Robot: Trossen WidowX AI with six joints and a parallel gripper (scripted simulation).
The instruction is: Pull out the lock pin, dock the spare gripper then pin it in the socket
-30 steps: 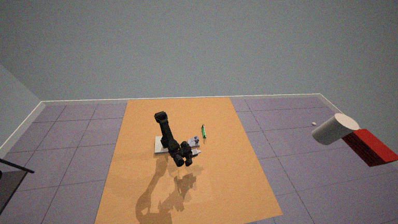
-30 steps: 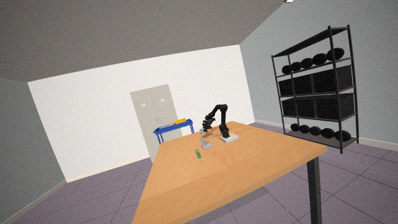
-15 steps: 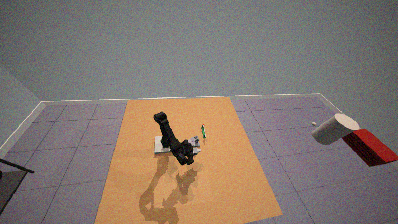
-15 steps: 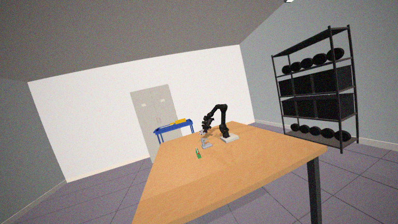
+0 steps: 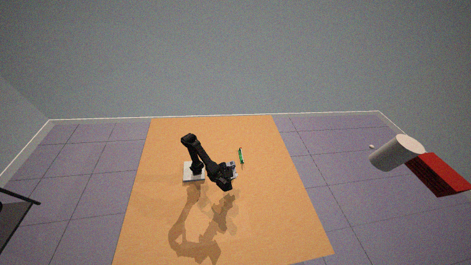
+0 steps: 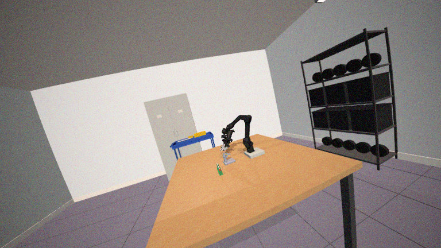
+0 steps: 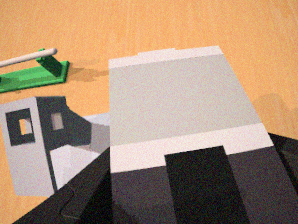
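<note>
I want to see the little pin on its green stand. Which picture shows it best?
The wrist view: the pin lies big and clear across its green stand. The top view shows only a thin green sliver, and the exterior view a tiny green speck on the table.

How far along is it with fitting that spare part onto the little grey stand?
Done: the pin is out of the mount and lies on its green rest. In hand: the tool is shut on the spare gripper, held above the table near the mount. Left: docking it in the socket, pushing the pin through, then letting go and backing away.
</note>
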